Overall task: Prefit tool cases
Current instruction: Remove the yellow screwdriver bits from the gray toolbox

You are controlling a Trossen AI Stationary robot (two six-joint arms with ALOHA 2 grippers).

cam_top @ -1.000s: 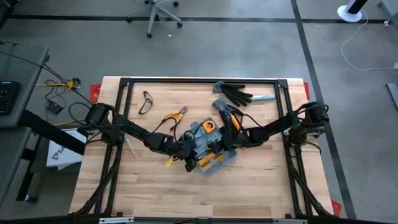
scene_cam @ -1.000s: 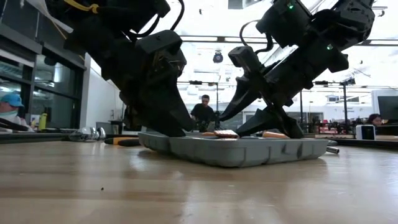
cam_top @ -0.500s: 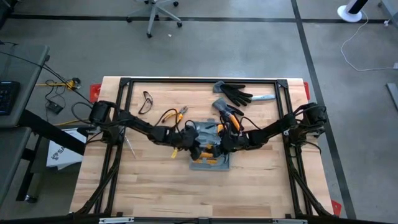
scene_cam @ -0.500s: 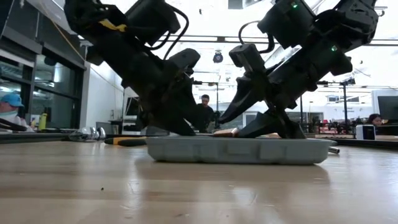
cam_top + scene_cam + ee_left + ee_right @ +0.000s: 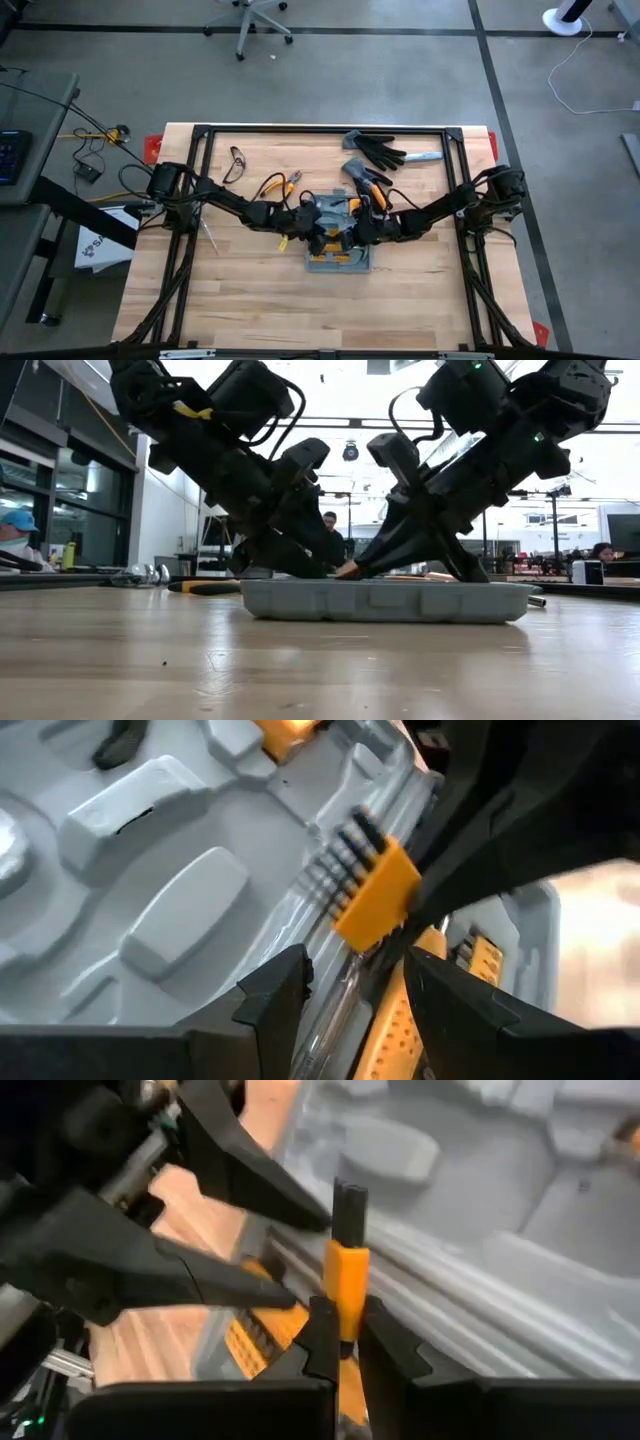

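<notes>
2 grippers work over the tool case (image 5: 338, 252), which lies flat at table centre. Over the case, the left gripper (image 5: 350, 985) hangs with fingers apart, holding nothing. Also over it, the right gripper (image 5: 342, 1342) is clamped on an orange bit holder (image 5: 345, 1275). Risk: the narrow pinch lets the holder twist and miss its slot.

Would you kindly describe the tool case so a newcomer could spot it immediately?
On the wooden table, look at the centre where both arms meet. The tool case is the flat grey-blue plastic tray lying open there, holding orange-handled tools, unlike the black gloves lying farther back.
</notes>
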